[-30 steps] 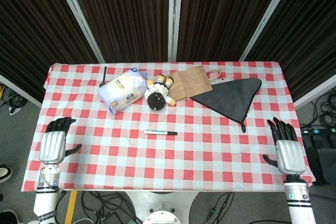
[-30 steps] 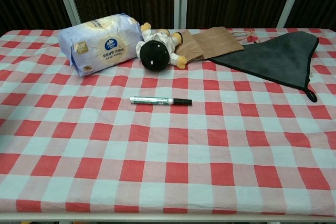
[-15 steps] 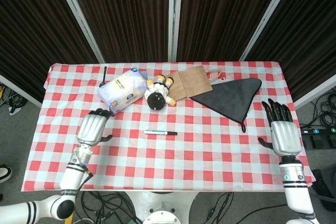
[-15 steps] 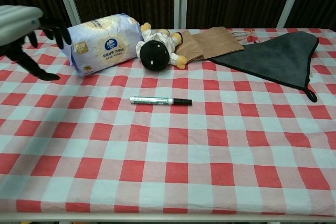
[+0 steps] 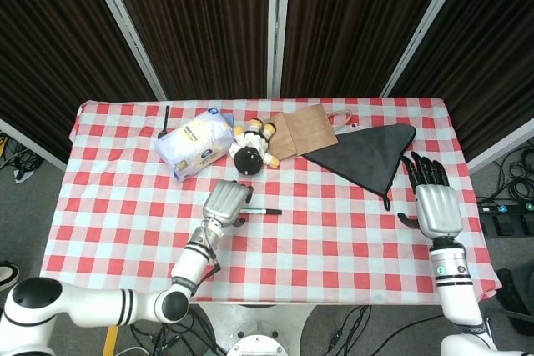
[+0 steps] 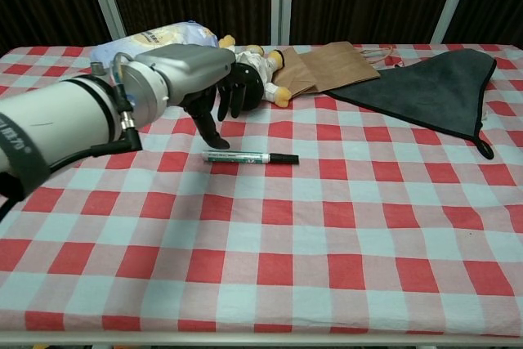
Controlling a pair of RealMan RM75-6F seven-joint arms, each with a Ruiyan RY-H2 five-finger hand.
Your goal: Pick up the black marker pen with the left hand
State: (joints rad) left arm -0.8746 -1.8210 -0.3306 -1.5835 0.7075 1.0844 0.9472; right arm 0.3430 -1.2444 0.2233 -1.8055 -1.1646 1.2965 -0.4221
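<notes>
Left hand (image 6: pixel 196 79) hangs right over the white-barreled black marker pen (image 6: pixel 249 157), fingers spread, holding nothing. Marker's flat on the red-checked tablecloth (image 6: pixel 343 226). Right hand (image 5: pixel 435 206) open too, holding nothing.

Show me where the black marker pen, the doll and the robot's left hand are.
black marker pen (image 6: pixel 249 157): chest view, mid barrel.
doll (image 5: pixel 249 158): head view, black head.
left hand (image 5: pixel 225 201): head view, back of hand.

one marker pen (image 6: pixel 249 157), one tissue pack (image 5: pixel 193 143), one doll (image 5: pixel 253 147), one paper bag (image 5: pixel 305 131), one grey cloth (image 5: pixel 367 155).
</notes>
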